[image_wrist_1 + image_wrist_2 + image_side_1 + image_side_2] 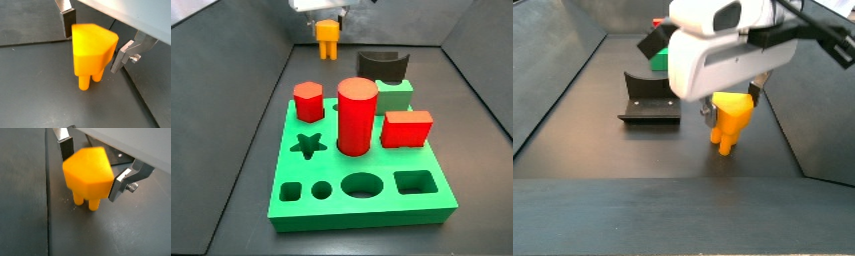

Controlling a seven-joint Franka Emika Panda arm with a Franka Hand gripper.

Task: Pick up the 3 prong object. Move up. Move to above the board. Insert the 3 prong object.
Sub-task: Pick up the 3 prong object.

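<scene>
The 3 prong object is a small orange-yellow piece, upright, prongs down. It shows in both wrist views and in both side views. My gripper is around its blocky top, open, with a silver finger on one side and the other finger on the opposite side. The prongs are at or just above the dark floor; I cannot tell which. The gripper is beyond the far end of the green board.
The board bears a red cylinder, a red hexagonal block, a red square block and a small green cube; a dark curved block stands on the floor behind the board. The fixture stands beside the gripper. Grey walls enclose the floor.
</scene>
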